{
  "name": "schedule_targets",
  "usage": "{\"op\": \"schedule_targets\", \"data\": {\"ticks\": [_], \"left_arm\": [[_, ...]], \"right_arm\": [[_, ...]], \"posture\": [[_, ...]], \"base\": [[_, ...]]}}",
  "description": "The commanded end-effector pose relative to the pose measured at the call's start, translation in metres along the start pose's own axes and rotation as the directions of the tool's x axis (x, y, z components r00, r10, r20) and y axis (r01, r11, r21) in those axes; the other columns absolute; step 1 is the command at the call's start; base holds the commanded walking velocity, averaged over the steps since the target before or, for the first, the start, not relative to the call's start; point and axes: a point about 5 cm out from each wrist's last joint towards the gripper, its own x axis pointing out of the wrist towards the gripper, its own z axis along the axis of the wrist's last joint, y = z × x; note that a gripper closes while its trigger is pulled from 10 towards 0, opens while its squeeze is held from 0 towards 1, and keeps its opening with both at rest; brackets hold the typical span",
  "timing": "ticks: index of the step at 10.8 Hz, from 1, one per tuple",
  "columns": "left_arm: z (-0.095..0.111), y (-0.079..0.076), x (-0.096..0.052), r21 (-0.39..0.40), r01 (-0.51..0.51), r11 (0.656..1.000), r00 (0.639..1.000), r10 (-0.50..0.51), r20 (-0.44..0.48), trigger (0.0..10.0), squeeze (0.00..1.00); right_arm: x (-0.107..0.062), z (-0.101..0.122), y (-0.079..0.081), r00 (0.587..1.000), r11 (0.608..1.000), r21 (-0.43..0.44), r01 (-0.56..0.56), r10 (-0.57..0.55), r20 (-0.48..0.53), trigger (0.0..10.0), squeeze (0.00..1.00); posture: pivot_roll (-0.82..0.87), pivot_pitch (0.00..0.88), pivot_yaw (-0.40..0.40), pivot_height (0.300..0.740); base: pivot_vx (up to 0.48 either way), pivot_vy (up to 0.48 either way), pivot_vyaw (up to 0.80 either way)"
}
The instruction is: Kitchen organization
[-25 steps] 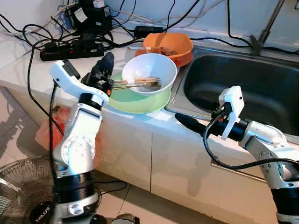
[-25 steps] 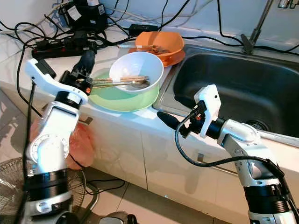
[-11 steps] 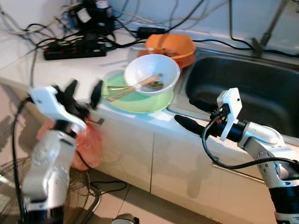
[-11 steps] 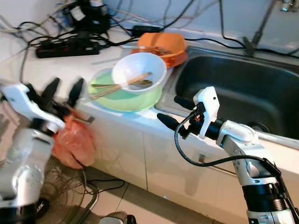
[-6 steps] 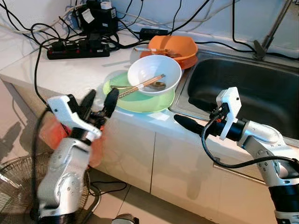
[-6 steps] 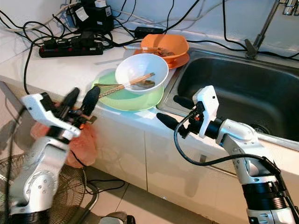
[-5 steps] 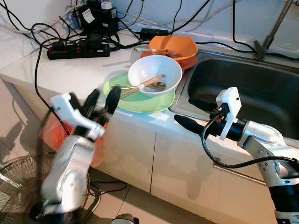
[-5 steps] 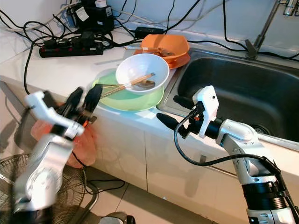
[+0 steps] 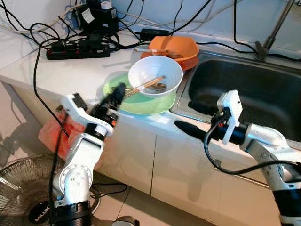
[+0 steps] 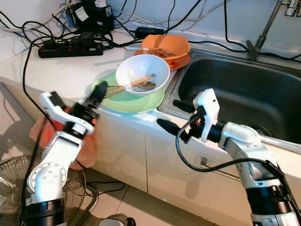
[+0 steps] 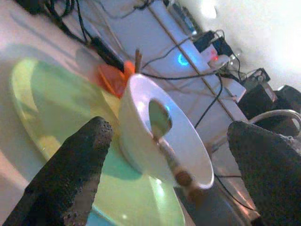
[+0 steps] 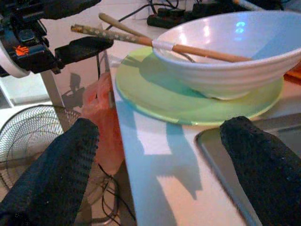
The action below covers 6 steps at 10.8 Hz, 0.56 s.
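Here the jaws of the left gripper point(image 11: 164, 155) are being held wide apart, with the ends of the chopsticks between them, at the near rim of the green plate point(image 9: 141, 102). The white bowl point(image 9: 155, 75) is being seen straight ahead between the two fingers, a little beyond their tips, and it is being carried by the plate on the counter point(image 9: 70, 75). The chopsticks point(image 9: 143, 85) and a spoon are being kept in the bowl, their ends sticking out toward the gripper. For a good grasp, the fingers should probably be advanced slowly and level, so that the chopsticks are not being pushed out. The right gripper point(image 10: 171, 115) is being held open too, near the sink point(image 9: 254, 89) edge.
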Motion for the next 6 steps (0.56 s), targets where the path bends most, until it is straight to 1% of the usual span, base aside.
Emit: {"op": "schedule_targets", "data": {"ticks": [1, 3, 5, 6], "left_arm": [[-0.0032, 0.0008, 0.0001, -0.022, -0.004, 1.000, 1.000, 0.003, -0.022, 10.0, 0.00], [-0.0061, -0.0020, 0.0017, -0.078, 0.017, 0.997, 0.998, -0.022, -0.053, 10.0, 0.00], [-0.0037, -0.0023, 0.0032, -0.093, 0.020, 0.995, 0.999, -0.025, -0.047, 10.0, 0.00], [0.0004, -0.0010, 0.0039, -0.117, 0.013, 0.993, 1.000, -0.015, -0.020, 4.0, 0.00]], "right_arm": [[-0.0004, 0.0050, 0.0036, 1.000, 0.999, -0.018, -0.029, 0.029, 0.004, 10.0, 0.99], [-0.0006, 0.0041, 0.0040, 1.000, 0.999, -0.018, -0.030, 0.030, 0.000, 10.0, 0.99], [-0.0006, 0.0040, 0.0043, 1.000, 0.999, -0.018, -0.029, 0.029, 0.000, 10.0, 0.99], [-0.0011, 0.0035, 0.0042, 1.000, 0.999, -0.018, -0.026, 0.026, -0.002, 10.0, 0.99]], "posture": [[0.18, 0.027, 0.027, 0.740], [0.18, 0.027, 0.030, 0.740], [0.18, 0.028, 0.031, 0.740], [0.18, 0.029, 0.031, 0.740]], "base": [[0.000, 0.000, 0.00], [0.000, 0.000, 0.00], [0.000, 0.000, 0.00], [0.000, 0.000, 0.00]]}}
